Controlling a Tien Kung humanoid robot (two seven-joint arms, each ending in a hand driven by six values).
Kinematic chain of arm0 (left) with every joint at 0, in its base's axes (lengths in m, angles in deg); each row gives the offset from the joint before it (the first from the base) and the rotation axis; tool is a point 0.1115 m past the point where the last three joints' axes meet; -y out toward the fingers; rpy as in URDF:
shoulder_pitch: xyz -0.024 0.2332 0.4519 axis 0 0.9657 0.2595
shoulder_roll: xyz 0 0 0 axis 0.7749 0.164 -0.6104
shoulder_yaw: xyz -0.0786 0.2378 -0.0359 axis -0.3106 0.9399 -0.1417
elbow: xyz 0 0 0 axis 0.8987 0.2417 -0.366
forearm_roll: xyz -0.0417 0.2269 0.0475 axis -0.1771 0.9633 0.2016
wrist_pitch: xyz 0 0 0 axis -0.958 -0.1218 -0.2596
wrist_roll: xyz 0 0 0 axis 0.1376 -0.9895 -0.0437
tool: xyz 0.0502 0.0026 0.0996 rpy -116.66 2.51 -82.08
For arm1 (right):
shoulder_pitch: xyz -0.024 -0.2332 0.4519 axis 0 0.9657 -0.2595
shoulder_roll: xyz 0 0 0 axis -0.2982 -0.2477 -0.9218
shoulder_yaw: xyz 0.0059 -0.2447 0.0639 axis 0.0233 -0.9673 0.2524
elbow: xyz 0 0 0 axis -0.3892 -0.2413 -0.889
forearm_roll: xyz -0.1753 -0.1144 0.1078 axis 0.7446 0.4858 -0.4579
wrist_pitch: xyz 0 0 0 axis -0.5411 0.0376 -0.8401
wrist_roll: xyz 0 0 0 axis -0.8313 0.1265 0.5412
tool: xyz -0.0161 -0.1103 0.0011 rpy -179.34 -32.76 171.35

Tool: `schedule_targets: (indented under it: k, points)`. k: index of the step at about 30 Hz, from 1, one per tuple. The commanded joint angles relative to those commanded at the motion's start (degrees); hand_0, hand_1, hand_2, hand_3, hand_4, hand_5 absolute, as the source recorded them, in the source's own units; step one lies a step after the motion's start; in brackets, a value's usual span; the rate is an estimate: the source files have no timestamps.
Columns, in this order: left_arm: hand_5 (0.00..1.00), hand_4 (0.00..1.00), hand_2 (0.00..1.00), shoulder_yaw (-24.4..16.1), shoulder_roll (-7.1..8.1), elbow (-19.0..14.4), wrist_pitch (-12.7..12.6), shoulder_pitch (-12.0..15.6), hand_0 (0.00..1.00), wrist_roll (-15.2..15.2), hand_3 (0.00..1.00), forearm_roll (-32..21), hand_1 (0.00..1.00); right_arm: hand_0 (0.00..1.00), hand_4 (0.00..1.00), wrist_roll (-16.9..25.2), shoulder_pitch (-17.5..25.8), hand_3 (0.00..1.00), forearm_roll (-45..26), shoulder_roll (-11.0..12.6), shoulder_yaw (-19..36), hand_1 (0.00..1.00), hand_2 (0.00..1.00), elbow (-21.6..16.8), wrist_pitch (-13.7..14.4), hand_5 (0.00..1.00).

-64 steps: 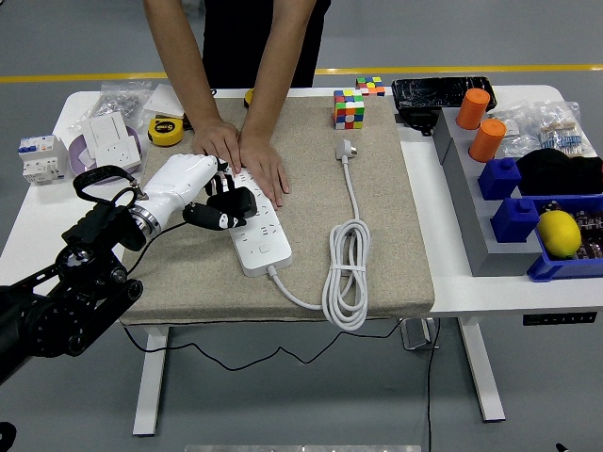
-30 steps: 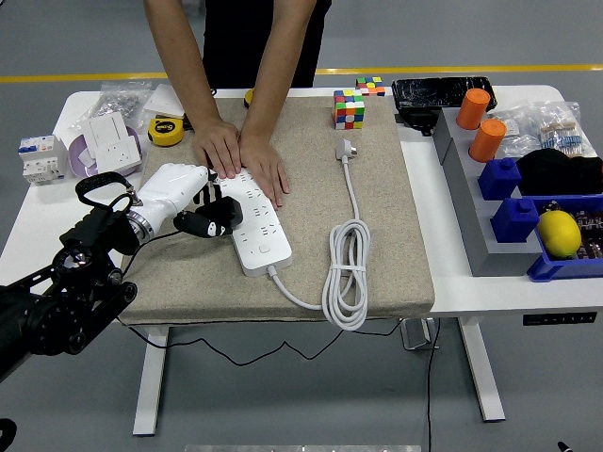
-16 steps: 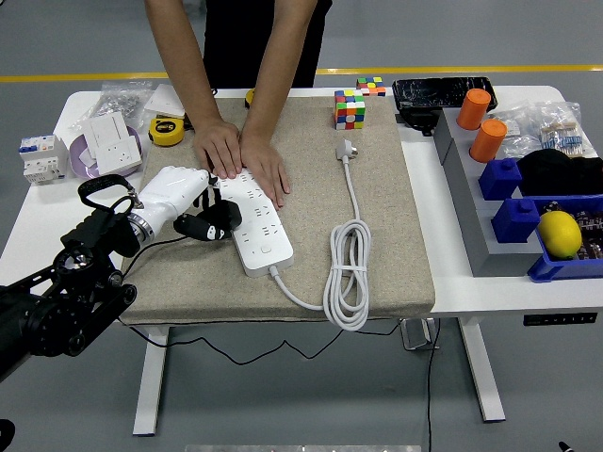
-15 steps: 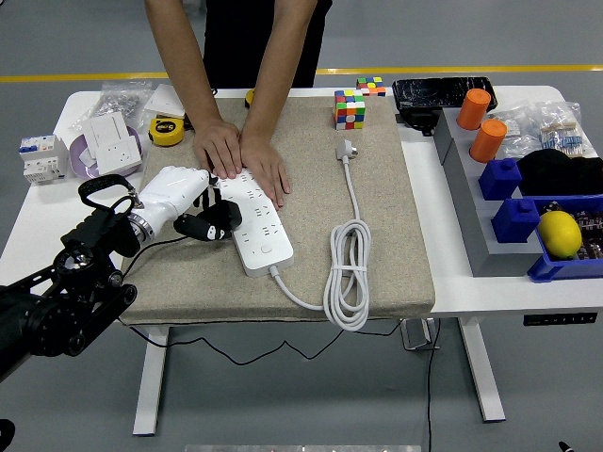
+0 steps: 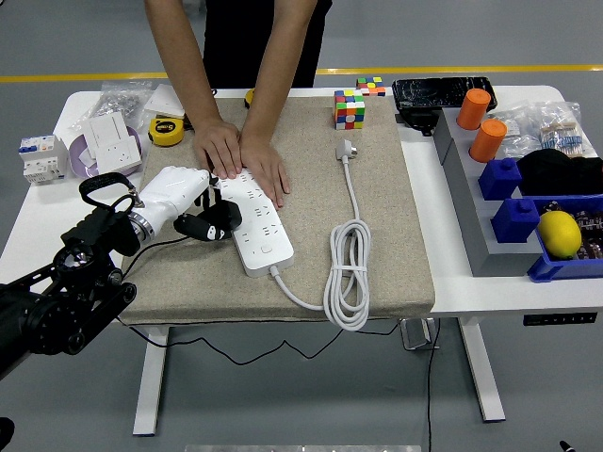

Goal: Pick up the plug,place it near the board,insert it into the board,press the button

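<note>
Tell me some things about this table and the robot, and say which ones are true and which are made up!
1. A person's hands press flat on the far end of the white power strip. True.
2. The grey plug is pushed into the power strip. False: it lies loose on the mat, near the colourful cube.
3. The robot's left hand is at the power strip's left side. True.
4. The white cable lies in a coil on the mat. True.
5. The yellow lemon sits on the mat. False: it is in a blue bin at the right edge.
</note>
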Motion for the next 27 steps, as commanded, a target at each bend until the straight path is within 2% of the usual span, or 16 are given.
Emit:
schedule_targets:
  k: [5,6,27]
  points:
    - [0.22,0.728,0.562,0.0,0.04,0.0,0.0,0.0,0.505,-0.1,0.501,-0.2,0.665,0.833,0.998,0.2,0.0,0.775,-0.1,0.0,0.0,0.76,0.75,0.0,0.3,0.859]
    - [0.228,0.765,0.711,0.0,0.08,-0.1,0.0,0.0,0.653,-0.1,0.569,-0.3,0.787,0.834,0.998,0.2,0.0,0.775,-0.1,0.0,0.0,0.757,0.75,0.0,0.3,0.858]
    - [0.242,0.837,0.726,-0.1,0.71,-1.8,1.2,0.3,0.679,0.1,0.624,-0.2,0.786,0.833,0.998,-0.2,0.0,0.773,0.1,-0.2,0.2,0.756,0.749,0.0,0.3,0.855]
